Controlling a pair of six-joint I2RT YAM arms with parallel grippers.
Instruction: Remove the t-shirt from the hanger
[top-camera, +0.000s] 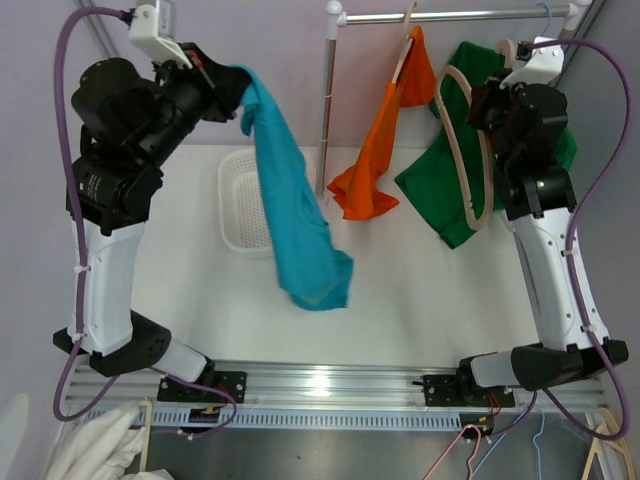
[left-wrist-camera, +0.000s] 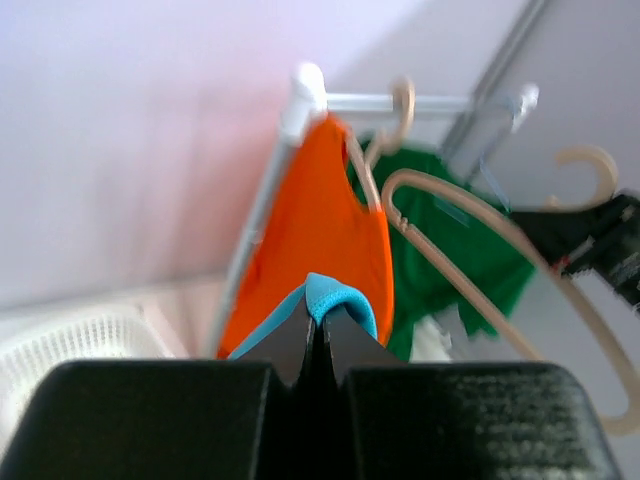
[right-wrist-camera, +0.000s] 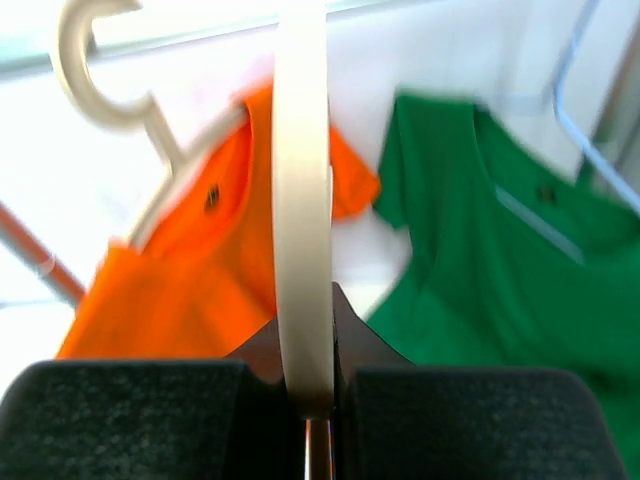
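Two robot arms are rising from the near edge of a white table (top-camera: 430, 300). Nearest, around the centre of the overhead view, a blue t-shirt (top-camera: 300, 220) is hanging in a long loose drape. Whether its lower hem is touching the table cannot be told. Just beside it, toward 10 o'clock, a white basket (top-camera: 232, 215) is sitting on the table.

Higher, at 11 o'clock, the left gripper (top-camera: 235, 85) is pinching the top edge of the shirt, its jaws clamped tight on a fold of blue cloth. At 2 o'clock the right gripper (top-camera: 478, 100) is squeezing the rim of a bare beige hanger (right-wrist-camera: 302, 200), which is carrying no clothing.

Farthest back, at 12 to 1 o'clock, an orange shirt (top-camera: 375, 160) and a green shirt (top-camera: 435, 185) are hanging from a metal rail (top-camera: 450, 15).

The shirt appears to be free of the hanger, so the pulling-apart step looks finished. The next move probably calls for lowering the shirt toward the basket and opening the left jaws. The right arm would need to be setting the hanger down somewhere clear of the rail.
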